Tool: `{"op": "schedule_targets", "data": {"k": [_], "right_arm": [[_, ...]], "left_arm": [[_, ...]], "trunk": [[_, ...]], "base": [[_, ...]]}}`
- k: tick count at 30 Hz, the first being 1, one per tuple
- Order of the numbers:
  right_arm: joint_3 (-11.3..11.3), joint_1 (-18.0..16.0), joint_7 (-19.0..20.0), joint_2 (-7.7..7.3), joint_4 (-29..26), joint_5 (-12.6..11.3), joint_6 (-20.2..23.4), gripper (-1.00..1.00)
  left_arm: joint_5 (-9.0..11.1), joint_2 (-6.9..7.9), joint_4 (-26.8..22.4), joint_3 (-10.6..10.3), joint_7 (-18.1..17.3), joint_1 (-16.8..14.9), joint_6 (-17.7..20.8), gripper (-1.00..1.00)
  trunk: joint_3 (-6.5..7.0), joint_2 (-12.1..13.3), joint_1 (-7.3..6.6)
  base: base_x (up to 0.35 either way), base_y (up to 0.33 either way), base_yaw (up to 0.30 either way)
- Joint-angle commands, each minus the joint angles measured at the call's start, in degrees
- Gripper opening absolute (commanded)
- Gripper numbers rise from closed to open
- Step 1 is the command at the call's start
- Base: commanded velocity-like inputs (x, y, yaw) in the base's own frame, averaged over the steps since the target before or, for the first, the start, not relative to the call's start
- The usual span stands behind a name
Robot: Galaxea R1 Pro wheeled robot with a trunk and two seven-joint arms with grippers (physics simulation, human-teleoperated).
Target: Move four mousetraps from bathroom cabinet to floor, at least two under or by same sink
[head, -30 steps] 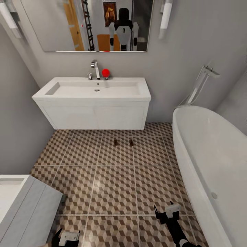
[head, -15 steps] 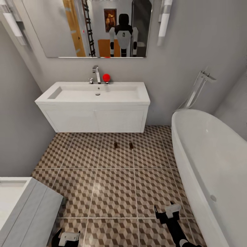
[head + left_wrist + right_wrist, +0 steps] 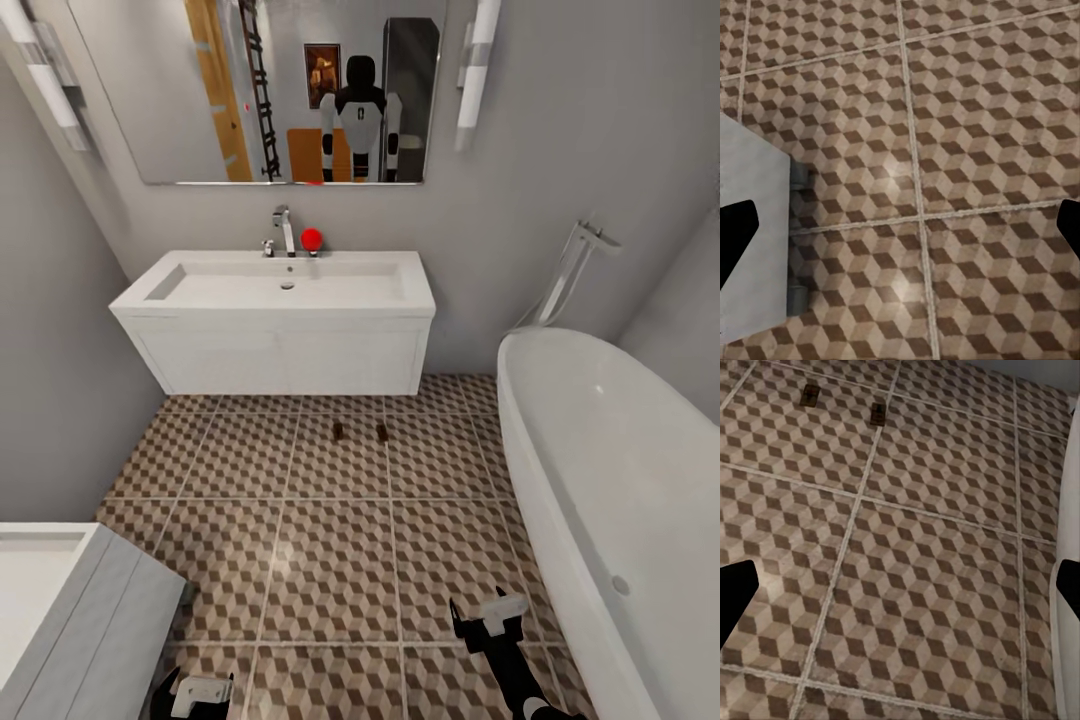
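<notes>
Dark brown, flat mousetraps (image 3: 338, 431) (image 3: 382, 431) lie side by side on the cube-patterned bathroom floor (image 3: 330, 560), just before the white boxy sink (image 3: 280, 320). A smooth tub (image 3: 610, 480) curves alongside. Left gripper (image 3: 200, 690) and right gripper (image 3: 490, 618) hang low, jaws spread, empty.

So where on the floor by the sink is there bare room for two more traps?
Bare tiles flank the two traps: left toward the wall, right toward the tub. The wide floor between them and the claws is bare too. Tightest spot: between the traps.
</notes>
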Motion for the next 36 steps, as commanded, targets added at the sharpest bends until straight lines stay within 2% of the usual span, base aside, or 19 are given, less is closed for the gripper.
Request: {"op": "schedule_targets", "data": {"k": [1, 36], "right_arm": [[0.44, -0.04, -0.61, -0.01, 0.05, 0.31, -0.06, 1.00], [0.44, -0.04, -0.63, -0.01, 0.05, 0.31, -0.12, 1.00]], "left_arm": [[0.57, -0.01, 0.02, -0.52, 0.08, -0.03, -0.16, 1.00], [0.57, -0.06, 0.09, -0.53, 0.08, -0.03, -0.16, 1.00]], "trunk": [[0.23, 0.38, -0.22], [9.76, 14.42, -7.91]], "base": [[0.000, 0.000, 0.000], [0.000, 0.000, 0.000]]}}
